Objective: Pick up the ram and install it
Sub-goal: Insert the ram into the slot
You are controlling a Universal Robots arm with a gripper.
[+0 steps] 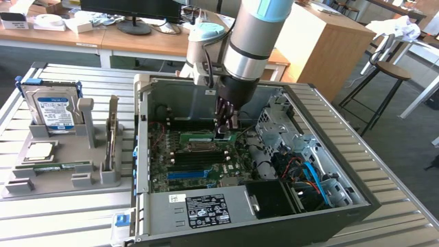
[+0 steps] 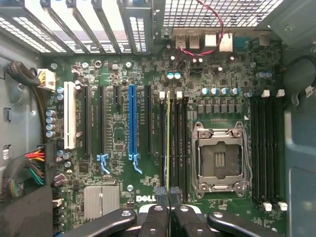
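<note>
- The ram (image 2: 169,143) appears edge-on in the wrist view. It is lined up with a memory slot just beside the one CPU socket (image 2: 219,158); whether it is seated cannot be told.
- The claw (image 2: 168,193) is closed almost fully on the ram's thin faces, inside the open computer case (image 1: 147,154).
- The motherboard (image 2: 118,143) carries one blue slot (image 2: 132,123), one white slot (image 2: 70,116) and two banks of memory slots, one on each side of the socket.
- The case lies on a slatted metal desk (image 1: 69,216).
- On the exterior view's left, a grey holder (image 1: 61,182) carries one hard drive (image 1: 49,108) and one upright expansion card (image 1: 112,136).
- The room behind has a wooden desk (image 1: 137,43) and a few stools.
</note>
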